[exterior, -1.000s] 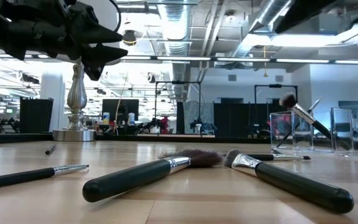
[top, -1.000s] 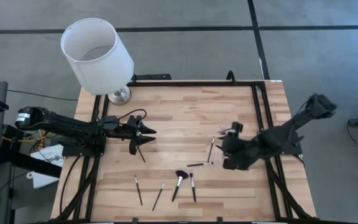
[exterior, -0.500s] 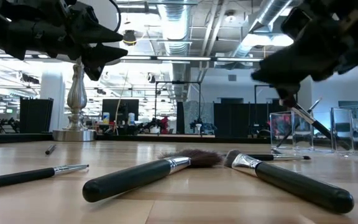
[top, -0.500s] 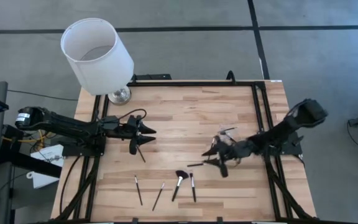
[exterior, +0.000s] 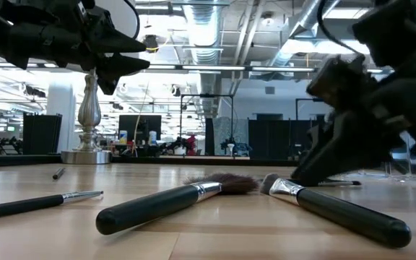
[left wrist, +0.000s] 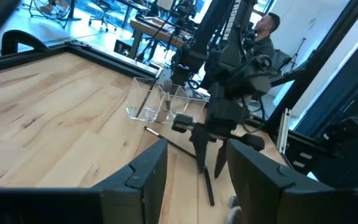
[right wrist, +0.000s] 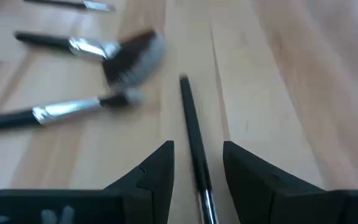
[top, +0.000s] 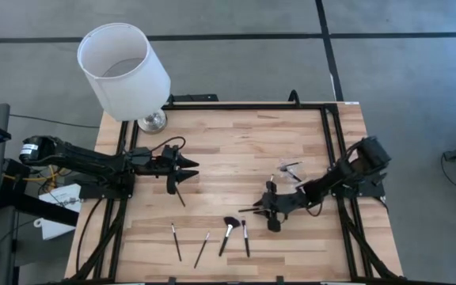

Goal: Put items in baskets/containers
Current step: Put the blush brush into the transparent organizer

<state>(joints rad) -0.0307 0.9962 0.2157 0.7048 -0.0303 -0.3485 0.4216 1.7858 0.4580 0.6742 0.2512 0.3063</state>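
Right gripper (top: 269, 215) hangs low over the wooden table (top: 228, 142), fingers apart and straddling a slim brush (right wrist: 194, 155) lying flat; to grip well it should settle until both pads flank the handle, then close squarely. Left gripper (top: 182, 176) hovers at the table's left side, fingers also apart. Nearby lie the fluffy brush (top: 229, 229) and others; the clear container (left wrist: 157, 102) stands just beyond. Behind is an open workshop with ducts overhead.

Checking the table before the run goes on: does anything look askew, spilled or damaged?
Nothing looks damaged or spilled. Makeup brushes lie loose on the wooden table, as the job expects. The right gripper is low, open over one brush; the left gripper hangs above the table.
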